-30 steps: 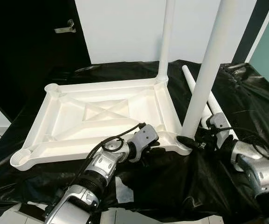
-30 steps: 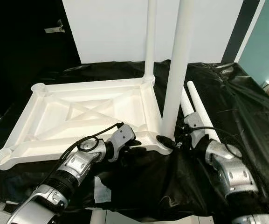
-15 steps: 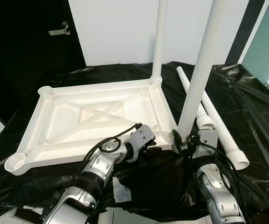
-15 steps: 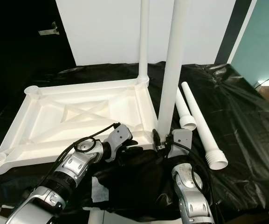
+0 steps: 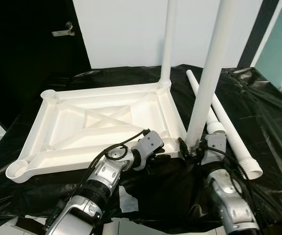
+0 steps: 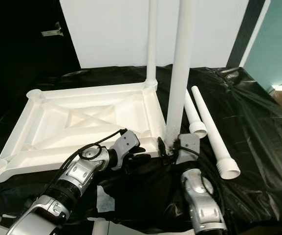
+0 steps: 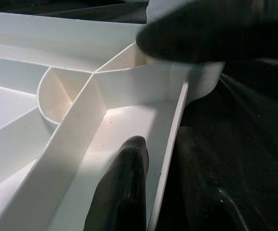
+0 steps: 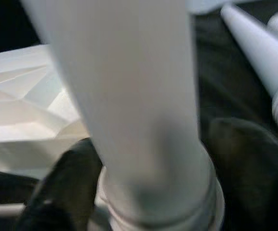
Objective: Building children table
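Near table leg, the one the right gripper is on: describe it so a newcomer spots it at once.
Start at the white tabletop lying upside down on the black sheet. Two white legs stand upright from its right-hand corners. The near table leg is at the front corner, with the right gripper open around its base, unlike the far leg at the back corner and the two loose legs lying flat beside it.

A blurred white leg (image 8: 139, 120) rises between two black fingers (image 8: 66, 187) — white tabletop (image 8: 23, 110) behind.
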Controlling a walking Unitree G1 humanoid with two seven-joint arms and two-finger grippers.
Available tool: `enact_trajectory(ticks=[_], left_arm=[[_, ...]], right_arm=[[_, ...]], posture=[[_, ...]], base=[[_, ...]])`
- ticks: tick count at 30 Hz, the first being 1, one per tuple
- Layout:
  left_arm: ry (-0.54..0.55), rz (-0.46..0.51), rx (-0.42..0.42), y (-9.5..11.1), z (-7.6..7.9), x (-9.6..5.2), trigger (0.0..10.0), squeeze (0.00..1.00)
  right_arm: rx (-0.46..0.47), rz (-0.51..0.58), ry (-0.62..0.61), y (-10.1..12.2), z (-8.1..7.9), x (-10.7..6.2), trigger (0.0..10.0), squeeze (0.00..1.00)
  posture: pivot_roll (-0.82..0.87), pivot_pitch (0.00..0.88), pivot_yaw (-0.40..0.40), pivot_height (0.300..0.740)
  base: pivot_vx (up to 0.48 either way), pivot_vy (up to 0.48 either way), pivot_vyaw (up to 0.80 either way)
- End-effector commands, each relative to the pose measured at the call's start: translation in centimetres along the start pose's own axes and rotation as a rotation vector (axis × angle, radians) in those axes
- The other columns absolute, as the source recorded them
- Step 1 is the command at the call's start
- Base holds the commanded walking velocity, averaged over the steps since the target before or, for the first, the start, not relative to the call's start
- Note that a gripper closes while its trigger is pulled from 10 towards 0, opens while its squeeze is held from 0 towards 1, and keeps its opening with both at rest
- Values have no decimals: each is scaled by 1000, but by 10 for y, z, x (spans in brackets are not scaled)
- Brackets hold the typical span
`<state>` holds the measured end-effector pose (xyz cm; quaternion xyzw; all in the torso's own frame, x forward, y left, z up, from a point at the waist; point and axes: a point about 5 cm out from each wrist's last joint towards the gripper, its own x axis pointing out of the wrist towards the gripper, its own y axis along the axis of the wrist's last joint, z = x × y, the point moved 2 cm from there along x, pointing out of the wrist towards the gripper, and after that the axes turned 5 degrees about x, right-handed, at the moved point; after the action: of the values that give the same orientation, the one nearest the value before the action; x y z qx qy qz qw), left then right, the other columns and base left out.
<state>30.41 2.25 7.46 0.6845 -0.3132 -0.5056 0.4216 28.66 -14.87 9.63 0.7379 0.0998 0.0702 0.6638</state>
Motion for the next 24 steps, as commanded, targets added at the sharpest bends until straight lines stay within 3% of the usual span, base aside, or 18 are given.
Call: enact_trajectory(ticks=[1,3,4,6,8,11,14,15,17,18,24], left_arm=[[-104,-143,-138,-46,31,6,10000,0],[-103,-143,-139,-46,31,6,10000,0],[-105,-142,-138,-45,31,7,10000,0],[-106,-142,-137,-45,31,7,10000,0],[-111,-141,-133,-44,32,8,10000,0],[-111,-141,-132,-44,31,8,10000,0],[-111,-142,-131,-44,31,8,10000,0],[-107,-144,-132,-45,31,7,10000,0],[-107,-144,-132,-45,31,7,10000,0],[-105,-144,-132,-45,31,7,10000,0],[-102,-143,-135,-46,30,6,10000,0]], right_arm=[[40,5,77,8,1,5,10000,1000],[46,6,114,12,4,7,10000,1000],[38,-13,184,15,5,9,10000,0],[30,-28,227,16,5,9,10000,0],[-23,-74,372,20,6,6,10000,0],[-69,-118,470,22,9,2,10000,0],[-90,-139,504,22,11,1,10000,0],[-126,-211,583,21,16,-2,8549,0],[-126,-211,583,21,16,-2,8549,0],[-139,-235,610,21,19,-4,0,0],[-193,-299,670,22,26,-3,0,0]], posture=[[-41,0,-14,740],[-44,0,-12,740],[-47,0,-9,740],[-47,0,-9,740],[-46,0,-9,740],[-46,0,-11,740],[-45,0,-11,740],[-41,0,-16,740],[-41,0,-16,740],[-41,0,-16,740],[-34,0,-20,740]], base=[[0,0,0],[0,0,0],[0,0,0],[0,0,0],[0,0,0],[0,0,0],[0,0,0],[0,0,0],[0,0,0],[0,0,0],[0,0,0]])
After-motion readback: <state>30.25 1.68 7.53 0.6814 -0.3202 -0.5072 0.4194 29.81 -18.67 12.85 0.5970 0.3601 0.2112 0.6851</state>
